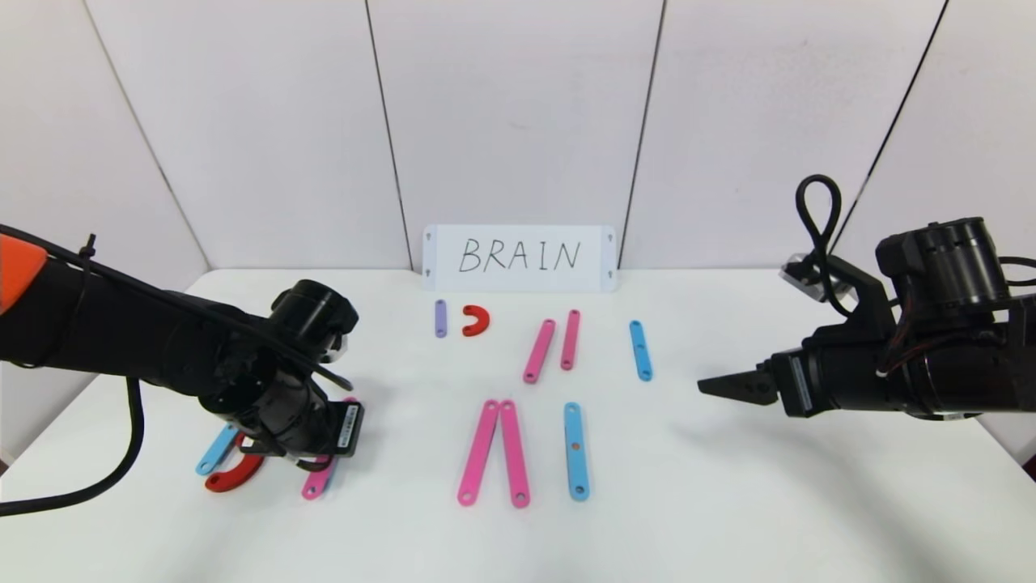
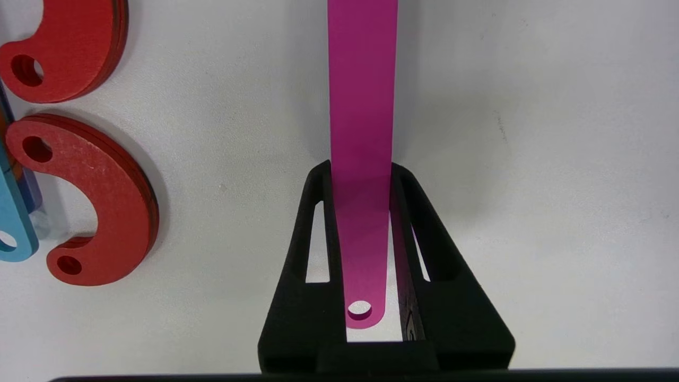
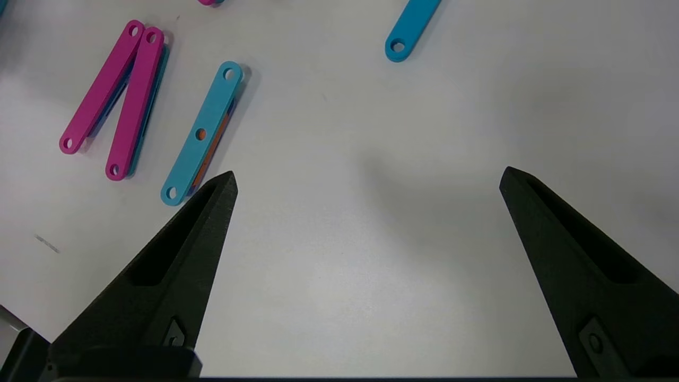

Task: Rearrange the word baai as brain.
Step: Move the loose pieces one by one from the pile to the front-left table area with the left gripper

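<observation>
Left gripper is clamped on a pink strip, low over the table's near-left area; the strip runs out past the fingertips, its holed end back between the fingers. Just beside it lie two red half-rings and a light-blue strip. Right gripper hovers spread wide over bare table at right, holding nothing. Mid-table: two pink strips in a narrow V, a blue strip beside them. Farther back: purple strip with a red curve, a pink pair, another blue strip. White BRAIN card stands at the wall.
</observation>
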You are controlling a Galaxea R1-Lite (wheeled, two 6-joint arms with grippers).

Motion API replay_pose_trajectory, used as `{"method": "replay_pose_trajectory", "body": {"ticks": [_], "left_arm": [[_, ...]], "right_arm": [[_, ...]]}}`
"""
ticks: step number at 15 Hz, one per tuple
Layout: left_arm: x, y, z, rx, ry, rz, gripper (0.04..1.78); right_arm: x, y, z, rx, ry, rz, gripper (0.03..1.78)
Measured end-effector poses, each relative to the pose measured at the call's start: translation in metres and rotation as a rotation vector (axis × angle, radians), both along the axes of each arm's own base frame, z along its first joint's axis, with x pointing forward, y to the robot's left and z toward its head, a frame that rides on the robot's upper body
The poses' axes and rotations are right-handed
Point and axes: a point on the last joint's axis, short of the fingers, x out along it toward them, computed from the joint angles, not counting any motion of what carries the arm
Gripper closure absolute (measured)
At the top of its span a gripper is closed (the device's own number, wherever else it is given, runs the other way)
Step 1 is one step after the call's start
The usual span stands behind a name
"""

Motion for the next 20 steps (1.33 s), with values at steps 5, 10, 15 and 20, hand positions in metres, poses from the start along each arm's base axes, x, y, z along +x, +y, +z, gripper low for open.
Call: {"method": "replay_pose_trajectory", "body": {"ticks": [5, 10, 15, 20], "left_arm": [[-0.002, -0.001, 0.0, 0.0, 0.004, -0.006, 1.52], [-0.006, -0.002, 0.0, 0.001, 0.003, -0.015, 1.17], [-0.005, -0.003, 0.004, -0.006, -0.015, -0.015, 0.38], [0.005, -0.01, 0.031, -0.038, -0.114, -0.031, 0.07]], "right_arm": [[0.0, 0.0, 0.0, 0.0, 0.0, 0.0, 0.08], [0.0, 0.0, 0.0, -0.001, 0.001, 0.0, 0.08], [0.0, 0.0, 0.0, -0.001, 0.001, 0.0, 0.08], [0.0, 0.0, 0.0, 0.0, 0.002, -0.001, 0.08]]}}
